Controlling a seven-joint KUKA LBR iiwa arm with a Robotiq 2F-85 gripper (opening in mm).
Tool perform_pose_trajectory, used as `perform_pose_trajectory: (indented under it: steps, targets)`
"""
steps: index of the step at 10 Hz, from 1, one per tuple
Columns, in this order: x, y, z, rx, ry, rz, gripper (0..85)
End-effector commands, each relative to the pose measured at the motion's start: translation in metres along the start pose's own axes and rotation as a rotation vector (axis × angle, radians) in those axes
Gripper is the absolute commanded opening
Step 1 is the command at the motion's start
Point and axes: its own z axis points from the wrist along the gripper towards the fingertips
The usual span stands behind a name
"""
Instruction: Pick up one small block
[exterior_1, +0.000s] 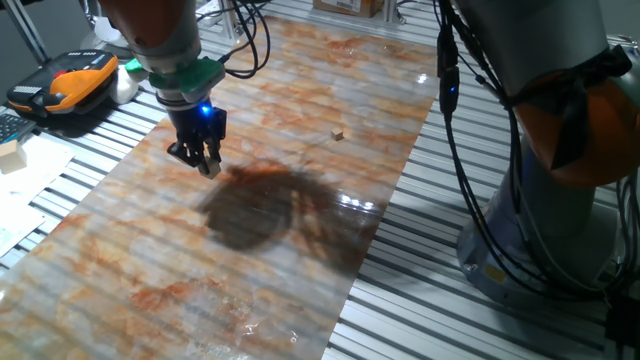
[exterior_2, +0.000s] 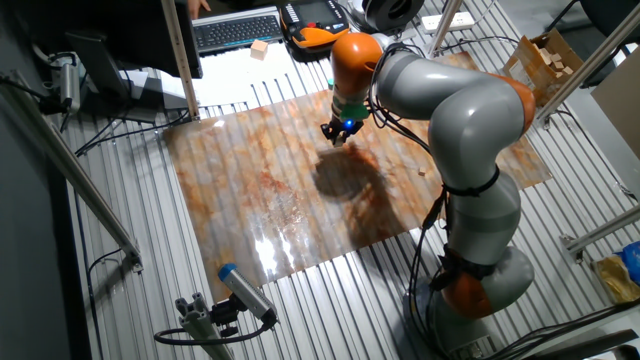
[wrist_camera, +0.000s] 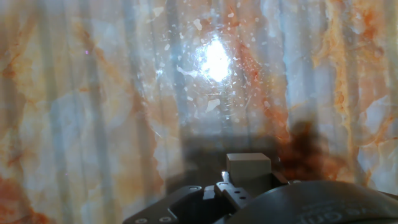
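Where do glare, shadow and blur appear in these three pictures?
Hand view: a bright white glare spot on the glossy marble-patterned sheet; the pale tan wooden cube at the gripper looks sharp, the dark housing below it soft. One fixed view: a broad dark shadow beside the black two-finger gripper. The other fixed view: white reflections near the sheet's front edge.

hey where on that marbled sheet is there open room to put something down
Most of the marbled sheet is bare. The widest patch runs from the gripper down to the sheet's near edge. Another lies between the gripper and the tiny brownish cube. It is tight only right under the gripper, which holds the small block, and beside the robot's base.
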Motion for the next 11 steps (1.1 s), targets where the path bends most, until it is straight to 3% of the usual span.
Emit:
perform_pose_trajectory:
  steps: [1,5,9,11]
  targets:
    - [0.0001,-0.0002,0.0000,-0.003,0.000,-0.001,0.0]
    - [0.0003,-0.0003,-0.0002,-0.020,0.002,-0.006,0.0]
    - [-0.0001,0.0007,-0.0006,-0.020,-0.001,-0.006,0.0]
    - [-0.0008,0.0029,-0.0018,-0.006,-0.009,0.008,0.0]
